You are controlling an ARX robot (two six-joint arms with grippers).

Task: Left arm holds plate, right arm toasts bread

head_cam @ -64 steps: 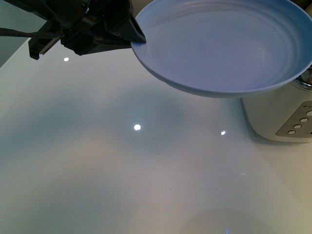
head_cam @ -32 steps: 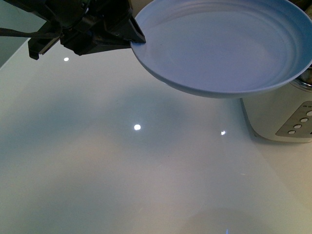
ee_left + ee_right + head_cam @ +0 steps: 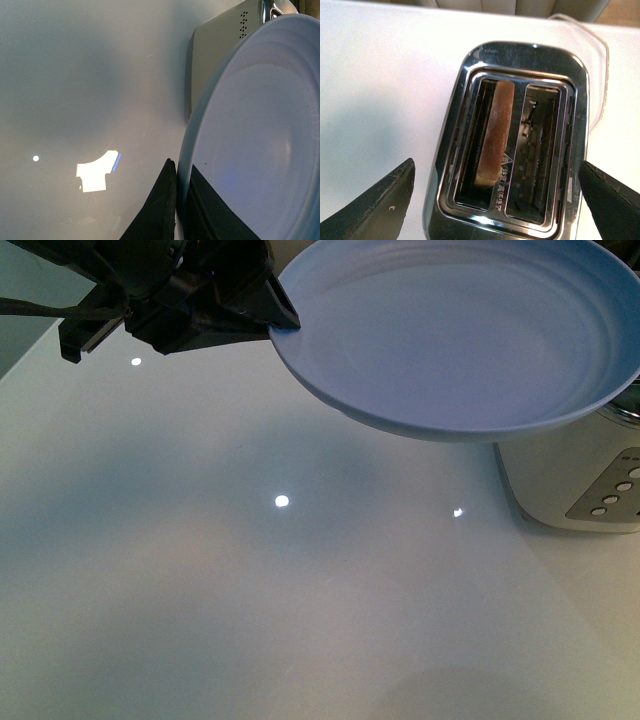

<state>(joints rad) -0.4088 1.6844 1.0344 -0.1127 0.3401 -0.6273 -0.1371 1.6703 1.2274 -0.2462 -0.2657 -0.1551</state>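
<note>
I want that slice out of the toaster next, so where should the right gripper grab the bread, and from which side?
Probably the top crust edge of the bread, coming straight down from above. It stands on edge in one slot of the toaster, so only that edge is exposed, and the slot walls block any sideways approach. The right gripper hangs open above it.

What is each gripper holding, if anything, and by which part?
The left gripper clamps the plate by its rim; the right gripper is open above the toaster, holding nothing.
</note>
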